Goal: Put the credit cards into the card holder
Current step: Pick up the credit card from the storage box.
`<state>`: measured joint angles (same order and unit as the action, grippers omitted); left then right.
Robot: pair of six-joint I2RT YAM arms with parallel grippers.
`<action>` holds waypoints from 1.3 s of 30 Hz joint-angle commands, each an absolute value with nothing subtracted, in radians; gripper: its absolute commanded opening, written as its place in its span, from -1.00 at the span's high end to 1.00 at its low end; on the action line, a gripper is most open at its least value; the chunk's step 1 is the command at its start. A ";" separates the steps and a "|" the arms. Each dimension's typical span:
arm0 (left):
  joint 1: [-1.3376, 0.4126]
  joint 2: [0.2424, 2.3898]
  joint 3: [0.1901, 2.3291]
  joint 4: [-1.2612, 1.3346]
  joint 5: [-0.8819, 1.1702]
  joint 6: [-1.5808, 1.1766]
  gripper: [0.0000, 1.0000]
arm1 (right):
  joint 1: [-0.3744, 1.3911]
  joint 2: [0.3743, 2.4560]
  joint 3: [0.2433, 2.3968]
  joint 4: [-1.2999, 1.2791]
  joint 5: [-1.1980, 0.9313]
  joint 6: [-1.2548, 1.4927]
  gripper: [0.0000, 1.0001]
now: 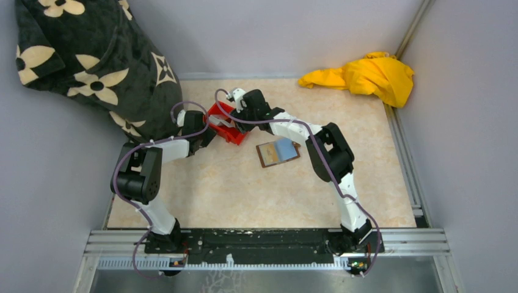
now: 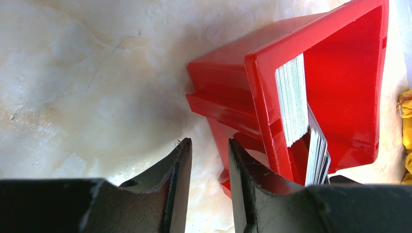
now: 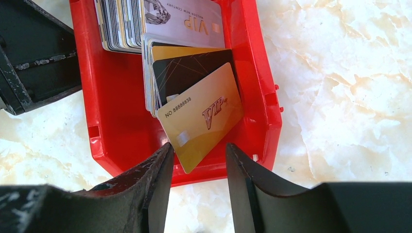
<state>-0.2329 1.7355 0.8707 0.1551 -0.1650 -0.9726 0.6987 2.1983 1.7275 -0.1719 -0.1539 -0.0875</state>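
Gold VIP card [image 3: 201,114] in red bin [image 3: 116,121] | right tool [image 3: 197,151] released astride it | left tool [image 2: 210,143] released

Tight around the red bin [image 1: 232,133]: left gripper [image 2: 209,165] just beside one wall, right gripper [image 3: 197,160] over the near rim, credit cards [image 3: 199,109] packed inside. Bare table [image 1: 244,195] round the card holder [image 1: 266,155]. Blanket [image 1: 91,61] blocking far left, yellow cloth [image 1: 366,76] far right.

scene is evenly and brightly lit; glare is seen on the red bin [image 2: 340,73]; near fingers [image 3: 155,189] are blurred.
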 commanded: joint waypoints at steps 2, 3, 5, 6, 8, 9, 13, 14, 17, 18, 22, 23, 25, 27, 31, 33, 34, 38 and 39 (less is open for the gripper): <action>-0.232 1.732 0.875 0.167 -0.153 -0.970 0.19 | 0.715 2.154 1.724 -0.155 -0.130 -0.122 0.15; -0.232 1.730 0.876 0.167 -0.155 -0.972 0.19 | 0.716 2.156 1.723 -0.158 -0.125 -0.124 0.15; -0.232 1.729 0.874 0.167 -0.155 -0.973 0.20 | 0.716 2.159 1.718 -0.161 -0.117 -0.129 0.19; -0.232 1.728 0.873 0.166 -0.154 -0.972 0.19 | 0.718 2.157 1.717 -0.160 -0.110 -0.132 0.21; -0.231 1.726 0.872 0.166 -0.155 -0.971 0.19 | 0.719 2.158 1.715 -0.163 -0.093 -0.138 0.26; -0.231 1.726 0.872 0.166 -0.155 -0.972 0.19 | 0.719 2.159 1.713 -0.165 -0.086 -0.141 0.28; -0.232 1.723 0.869 0.166 -0.156 -0.972 0.19 | 0.721 2.159 1.710 -0.165 -0.065 -0.150 0.40; -0.231 1.723 0.868 0.166 -0.156 -0.972 0.19 | 0.722 2.159 1.709 -0.163 -0.060 -0.151 0.41; -0.231 1.721 0.865 0.166 -0.155 -0.970 0.19 | 0.723 2.158 1.708 -0.161 -0.050 -0.157 0.45; -0.232 1.721 0.864 0.166 -0.156 -0.970 0.19 | 0.724 2.158 1.707 -0.159 -0.047 -0.159 0.46; -0.231 1.720 0.863 0.167 -0.156 -0.972 0.19 | 0.728 2.162 1.714 -0.158 -0.032 -0.176 0.50; -0.232 1.720 0.861 0.168 -0.156 -0.972 0.20 | 0.729 2.165 1.718 -0.161 -0.031 -0.181 0.52; -0.231 1.717 0.858 0.167 -0.156 -0.973 0.19 | 0.731 2.174 1.734 -0.167 -0.024 -0.190 0.54; -0.231 1.715 0.855 0.168 -0.156 -0.975 0.19 | 0.734 2.179 1.745 -0.167 -0.025 -0.201 0.55; -0.232 1.713 0.851 0.169 -0.156 -0.974 0.19 | 0.738 2.190 1.760 -0.162 -0.034 -0.212 0.54; -0.232 1.713 0.851 0.169 -0.156 -0.974 0.20 | 0.741 2.192 1.766 -0.157 -0.039 -0.215 0.55; -0.231 1.714 0.850 0.170 -0.156 -0.975 0.19 | 0.743 2.193 1.769 -0.155 -0.039 -0.218 0.55; -0.232 1.716 0.851 0.170 -0.155 -0.976 0.19 | 0.750 2.204 1.799 -0.159 -0.033 -0.233 0.55; -0.231 1.717 0.851 0.171 -0.155 -0.977 0.19 | 0.752 2.210 1.806 -0.158 -0.030 -0.238 0.55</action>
<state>-0.2329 1.7355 0.8593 0.1574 -0.1635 -0.9741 0.7300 2.2032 1.7283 -0.1902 -0.0414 -0.2081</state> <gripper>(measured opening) 0.404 0.228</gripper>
